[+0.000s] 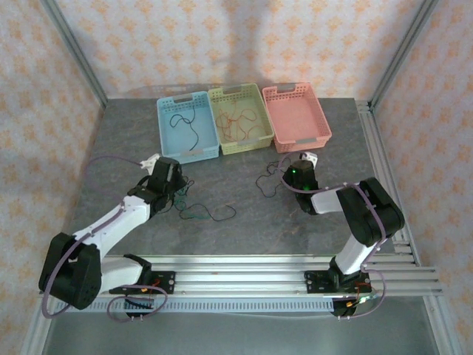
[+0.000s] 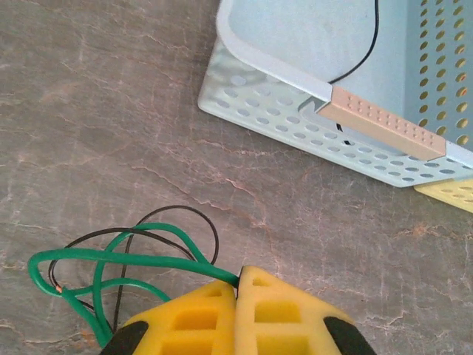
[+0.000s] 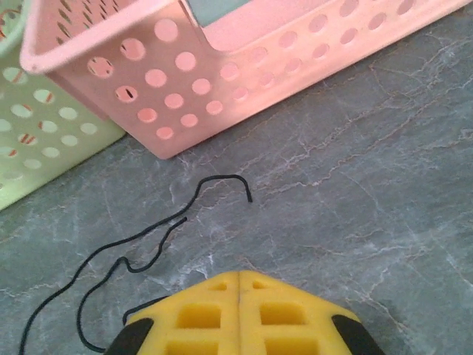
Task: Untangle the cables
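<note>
Our left gripper (image 2: pixel 238 284) clamps a thin green cable (image 2: pixel 111 256), looped with a thin black wire (image 2: pixel 177 207) on the grey marbled table (image 2: pixel 103 103); our right gripper (image 3: pixel 240 275) sits clenched, catch unclear. We should lift slowly, letting loops slip free.

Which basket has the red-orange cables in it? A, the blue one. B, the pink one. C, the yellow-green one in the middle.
C: in the top view the red-orange cables lie inside the yellow-green basket, while the blue basket holds a black cable.
</note>
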You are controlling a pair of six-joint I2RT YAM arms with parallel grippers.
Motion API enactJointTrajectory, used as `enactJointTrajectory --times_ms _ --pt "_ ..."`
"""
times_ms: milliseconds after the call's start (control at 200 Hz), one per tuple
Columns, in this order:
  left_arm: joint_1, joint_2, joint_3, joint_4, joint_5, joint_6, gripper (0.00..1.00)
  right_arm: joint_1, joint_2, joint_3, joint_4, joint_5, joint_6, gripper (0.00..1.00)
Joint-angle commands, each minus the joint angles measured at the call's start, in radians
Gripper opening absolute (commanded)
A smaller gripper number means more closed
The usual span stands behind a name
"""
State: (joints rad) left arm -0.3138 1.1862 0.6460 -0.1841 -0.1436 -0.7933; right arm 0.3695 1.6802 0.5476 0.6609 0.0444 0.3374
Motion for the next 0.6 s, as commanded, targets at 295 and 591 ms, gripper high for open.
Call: enactJointTrajectory --times_ms 295,591 --pt "0.005 -0.036 -0.026 0.016 -0.095 -0.043 0.00 -0.002 -0.107 -0.191 0.490 -0.110 -0.003 0.00" --pt "0.004 -0.033 -0.025 0.012 -0.103 -0.047 0.00 0.088 -0.399 0.195 0.000 -0.262 0.000 0.00"
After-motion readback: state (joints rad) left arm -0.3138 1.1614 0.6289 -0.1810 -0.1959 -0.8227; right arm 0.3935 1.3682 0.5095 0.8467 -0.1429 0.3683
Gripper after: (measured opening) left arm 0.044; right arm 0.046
